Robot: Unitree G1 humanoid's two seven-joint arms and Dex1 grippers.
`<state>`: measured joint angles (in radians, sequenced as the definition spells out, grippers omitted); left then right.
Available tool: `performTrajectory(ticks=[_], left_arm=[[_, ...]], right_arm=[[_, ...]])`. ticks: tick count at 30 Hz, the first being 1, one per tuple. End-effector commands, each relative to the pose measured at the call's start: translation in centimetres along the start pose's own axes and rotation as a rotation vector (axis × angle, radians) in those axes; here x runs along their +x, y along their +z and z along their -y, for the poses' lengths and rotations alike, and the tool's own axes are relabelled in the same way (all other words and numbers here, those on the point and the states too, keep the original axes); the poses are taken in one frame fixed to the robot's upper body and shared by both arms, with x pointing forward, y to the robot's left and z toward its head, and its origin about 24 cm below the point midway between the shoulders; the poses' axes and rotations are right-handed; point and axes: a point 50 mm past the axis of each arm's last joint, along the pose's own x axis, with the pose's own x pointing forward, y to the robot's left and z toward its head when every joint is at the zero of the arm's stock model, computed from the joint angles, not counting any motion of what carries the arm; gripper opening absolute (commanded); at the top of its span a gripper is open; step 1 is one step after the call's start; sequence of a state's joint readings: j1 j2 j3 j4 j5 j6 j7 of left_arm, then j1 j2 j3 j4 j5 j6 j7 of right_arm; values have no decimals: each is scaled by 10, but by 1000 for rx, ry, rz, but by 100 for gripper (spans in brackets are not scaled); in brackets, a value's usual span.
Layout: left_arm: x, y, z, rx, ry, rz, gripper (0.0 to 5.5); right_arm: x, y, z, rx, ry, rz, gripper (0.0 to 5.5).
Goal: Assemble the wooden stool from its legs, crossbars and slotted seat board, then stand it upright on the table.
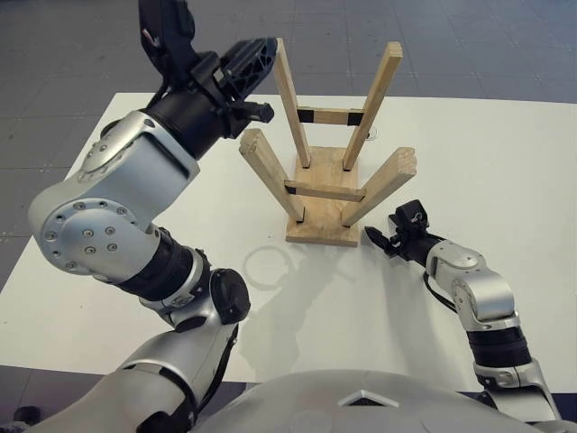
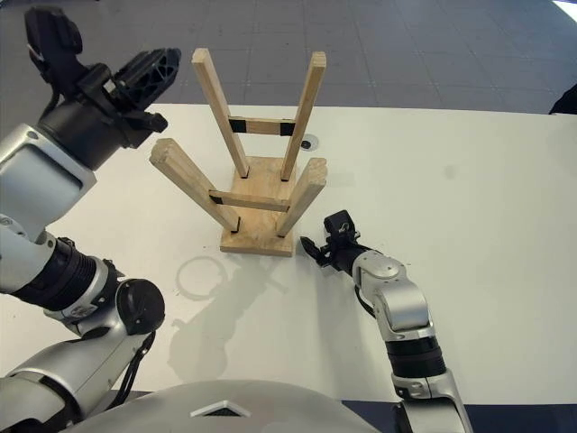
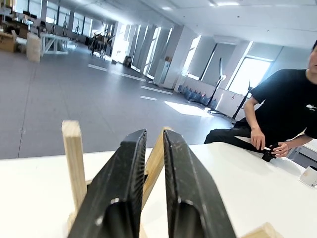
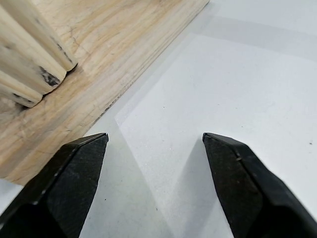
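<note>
The wooden stool stands upside down on the white table (image 1: pixel 505 162), its seat board (image 1: pixel 321 231) flat on the surface. Its legs (image 1: pixel 293 104) point up and splay outward, joined by crossbars (image 1: pixel 325 190) with dark ends. My left gripper (image 1: pixel 263 52) is held high above the table, just left of the far left leg, fingers (image 3: pixel 124 188) shut with nothing in them. Low on the table, my right gripper (image 2: pixel 313 249) is open beside the seat board's near right corner (image 4: pixel 74 94); bare tabletop shows between its fingertips (image 4: pixel 84 148).
A faint ring mark (image 1: pixel 268 266) lies on the table in front of the stool. A small dark spot (image 2: pixel 308 142) sits behind the stool. Open tabletop extends to the right, and the floor lies beyond the far edge.
</note>
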<state>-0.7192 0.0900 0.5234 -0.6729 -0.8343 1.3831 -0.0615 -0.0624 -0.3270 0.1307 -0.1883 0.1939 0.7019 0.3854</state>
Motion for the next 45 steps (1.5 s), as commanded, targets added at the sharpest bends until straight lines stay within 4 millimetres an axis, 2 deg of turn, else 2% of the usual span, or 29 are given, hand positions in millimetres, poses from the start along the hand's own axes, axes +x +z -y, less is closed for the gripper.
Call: performTrajectory(ticks=[1,5,7,9,11,13,14,15,17,21,23,26,30,32,34,35,37,40,42,43,45], left_arm=[[2,39,5,9,-97,294,64],[4,64,3,1,-146,450,64],[6,61,2,13,-166,442,64],[11,39,-2,-8,-173,344,64],[8,-18,-15,-50,-131,76,64],[-21,-101,-31,-94,-61,-333,64],[-38,-131,-37,-89,-11,-510,64],[-51,-148,-44,-140,47,-598,64],[-51,-147,-54,-151,111,-581,64],[-14,-98,-52,-72,43,-329,64],[-6,-72,-46,-58,-19,-188,64],[-3,-31,-40,-82,-104,54,64],[-5,6,-36,-67,-191,199,64],[-6,15,-58,-81,-79,241,64],[-15,6,-96,-89,129,224,64],[-23,-13,-116,-35,247,136,64],[-42,-54,-138,85,404,-83,64],[-70,-111,-151,161,545,-331,64],[-96,-142,-160,219,674,-489,64],[-109,-151,-166,236,740,-533,64],[-131,-154,-177,267,862,-544,64]], right_arm=[[0,0,1,-7,7,-13,354],[0,0,1,-14,14,-16,354],[0,0,0,-18,19,-18,354],[1,1,-1,-21,24,-18,354],[2,0,-2,-22,22,-16,354],[2,-1,-1,-22,17,-16,354],[1,-1,-1,-19,13,-14,354],[1,-1,0,-17,9,-11,354],[-1,-1,1,-14,3,-7,354],[-3,-5,2,-12,-5,-21,354],[-3,-6,1,-11,-2,-25,354],[-5,-6,3,-10,-6,-28,354],[-13,-6,5,-1,-4,-27,354],[-18,-1,0,3,30,-15,354],[-22,7,-4,-16,66,17,354],[-24,13,-3,-43,70,48,354],[-22,22,9,-125,44,64,354],[-6,36,33,-204,-31,84,354],[8,45,32,-210,-4,125,354],[15,50,27,-224,26,143,354],[25,56,16,-241,68,176,354]])
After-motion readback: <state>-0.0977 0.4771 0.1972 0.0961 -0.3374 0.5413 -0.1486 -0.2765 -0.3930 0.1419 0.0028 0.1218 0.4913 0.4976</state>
